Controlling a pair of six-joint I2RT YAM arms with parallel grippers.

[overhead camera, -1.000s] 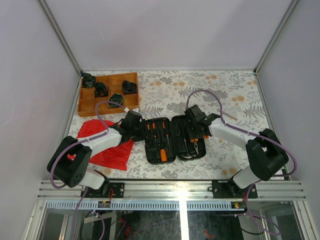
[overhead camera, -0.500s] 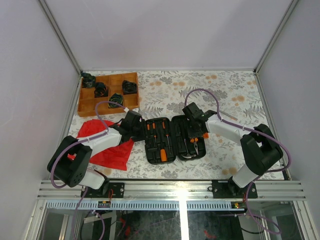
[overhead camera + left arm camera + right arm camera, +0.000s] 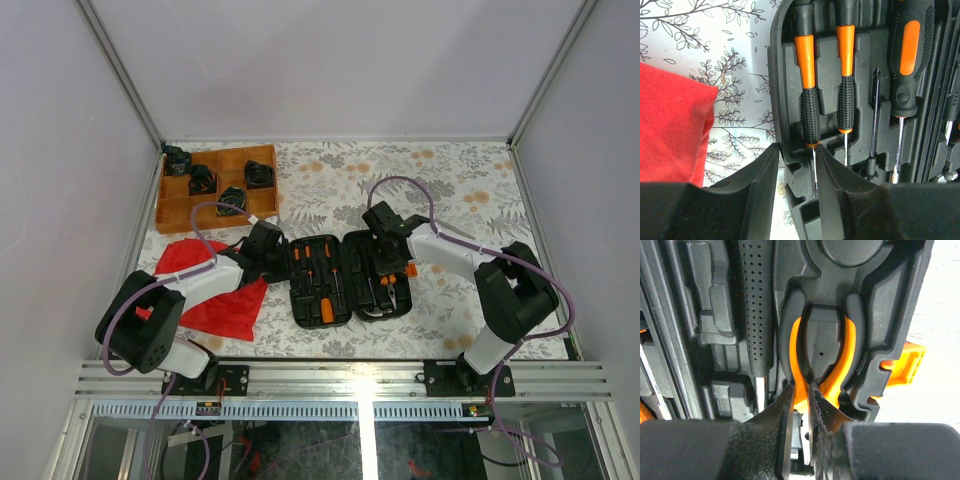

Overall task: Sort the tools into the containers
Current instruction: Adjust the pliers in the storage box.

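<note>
The black case lies open on the desk. The left claw stands partly open, astride the case's left wall and the shaft of the outermost screwdriver. The right claw is nearly closed, pinching one orange handle of the pliers, which sit in their slot.

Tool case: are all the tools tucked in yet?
Nearly. Done: screwdrivers and pliers lie in the tool case's slots; no loose tools show outside it. In hand: the left jaws straddle the leftmost screwdriver's shaft, and the right jaws nearly meet at the pliers' handles. Left: probably seating those, then closing the open case.
</note>
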